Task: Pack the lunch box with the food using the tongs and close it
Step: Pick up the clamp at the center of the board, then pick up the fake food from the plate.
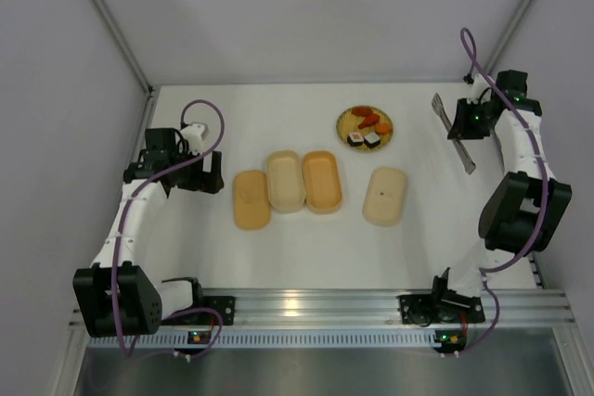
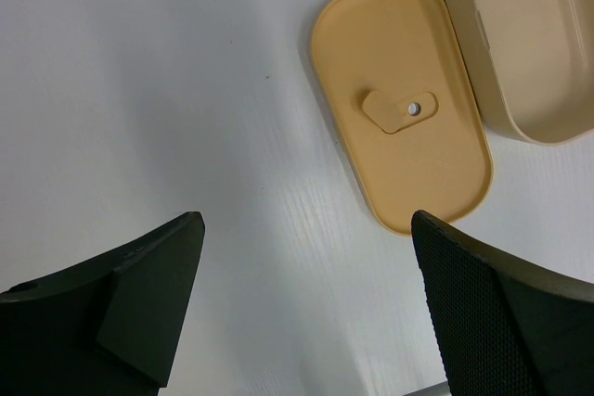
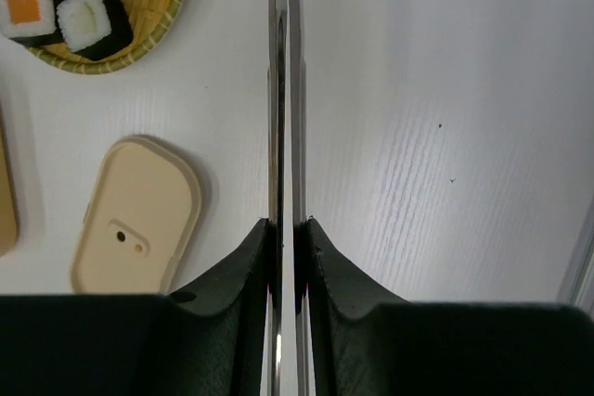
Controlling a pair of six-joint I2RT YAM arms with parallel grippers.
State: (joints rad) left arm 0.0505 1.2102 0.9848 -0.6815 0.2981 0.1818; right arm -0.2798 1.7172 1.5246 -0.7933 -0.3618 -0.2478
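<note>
The slim metal tongs (image 1: 456, 134) are at the far right of the table, and my right gripper (image 1: 470, 118) is shut on them. In the right wrist view both arms of the tongs (image 3: 285, 90) run straight up from between my right gripper (image 3: 288, 223), pressed nearly together. Two sushi rolls (image 1: 364, 139) and orange-red pieces (image 1: 368, 119) lie on a woven plate (image 1: 344, 122). The lunch box is two oval trays side by side, cream (image 1: 286, 180) and orange (image 1: 321, 181). My left gripper (image 2: 306, 224) hangs open over bare table beside an orange lid (image 2: 401, 104).
The orange lid (image 1: 251, 199) lies left of the trays and a cream lid (image 1: 385, 196) lies to their right, below the plate. White walls close in the table at the back and both sides. An aluminium rail runs along the near edge.
</note>
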